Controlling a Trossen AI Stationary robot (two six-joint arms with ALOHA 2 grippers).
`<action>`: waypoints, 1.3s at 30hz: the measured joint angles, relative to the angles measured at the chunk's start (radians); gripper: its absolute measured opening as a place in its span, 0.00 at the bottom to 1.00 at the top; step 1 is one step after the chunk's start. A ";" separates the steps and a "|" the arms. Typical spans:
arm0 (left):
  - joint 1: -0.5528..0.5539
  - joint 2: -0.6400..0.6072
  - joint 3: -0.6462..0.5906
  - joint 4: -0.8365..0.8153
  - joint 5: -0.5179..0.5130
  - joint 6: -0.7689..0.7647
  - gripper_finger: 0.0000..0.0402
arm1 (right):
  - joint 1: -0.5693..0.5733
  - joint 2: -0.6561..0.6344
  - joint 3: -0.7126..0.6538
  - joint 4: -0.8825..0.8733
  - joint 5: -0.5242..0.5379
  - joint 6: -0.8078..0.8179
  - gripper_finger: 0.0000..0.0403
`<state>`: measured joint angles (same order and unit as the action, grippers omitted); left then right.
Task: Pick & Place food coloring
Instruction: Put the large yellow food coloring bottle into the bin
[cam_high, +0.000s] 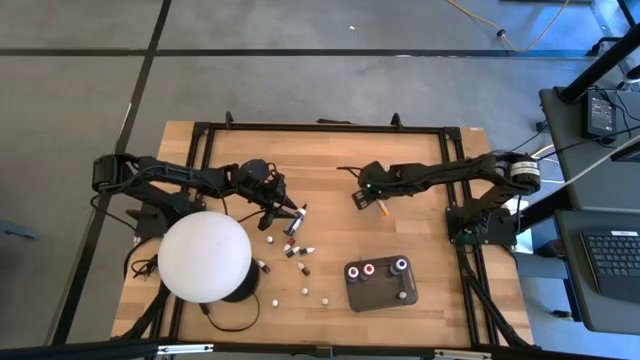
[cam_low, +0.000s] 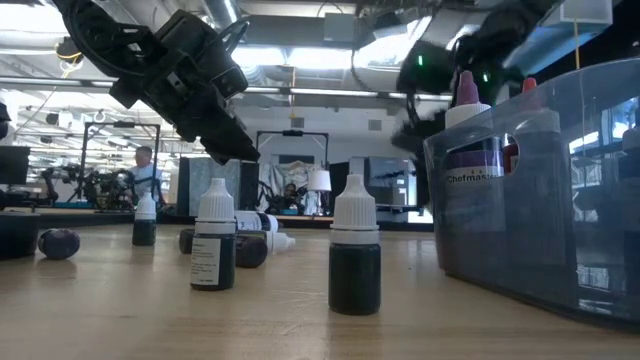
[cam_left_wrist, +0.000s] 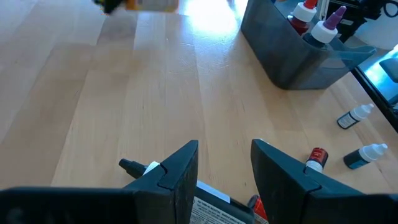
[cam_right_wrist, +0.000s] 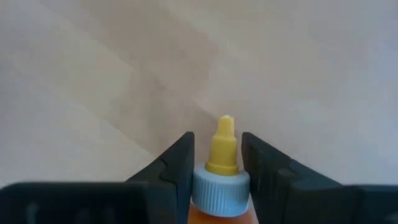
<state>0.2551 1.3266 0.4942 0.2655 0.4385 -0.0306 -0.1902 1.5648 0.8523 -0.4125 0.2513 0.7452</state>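
Right wrist view shows the orange bottle (cam_right_wrist: 221, 168) clamped between the right gripper's (cam_right_wrist: 217, 168) two dark fingers, its yellow nozzle and ribbed white collar poking out past the tips over bare wood. From the high view this same orange bottle (cam_high: 382, 208) sits at the right gripper (cam_high: 362, 197), right of the table's (cam_high: 430, 240) middle and toward its far side, apparently lifted off the wood, though the height cannot be judged for sure.

Nearer the camera and slightly right lies the dark grey tray (cam_high: 357, 300), already carrying a few capped bottles. So the step in hand looks like the carry after the pick; the next move calls for opening the fingers to release the bottle clear of the tray.

Left of the middle, loose small bottles (cam_high: 299, 252) are scattered beside the big white dome (cam_high: 204, 256). The left gripper (cam_high: 297, 212) hovers over that cluster with its fingers parted around nothing, so the other bottles wait their turn.
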 joint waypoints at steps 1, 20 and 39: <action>0.000 0.000 0.000 0.000 0.000 0.000 0.36 | 0.007 -0.021 0.005 0.008 0.023 -0.025 0.30; 0.000 0.000 0.000 0.001 0.000 0.000 0.36 | 0.360 -0.269 -0.465 1.018 0.768 -0.455 0.31; 0.000 0.000 0.000 0.031 0.000 0.000 0.36 | 0.318 0.072 -0.684 1.682 0.793 -0.749 0.31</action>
<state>0.2553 1.3270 0.4942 0.2960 0.4385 -0.0307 0.1283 1.6371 0.1684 1.2694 1.0443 -0.0037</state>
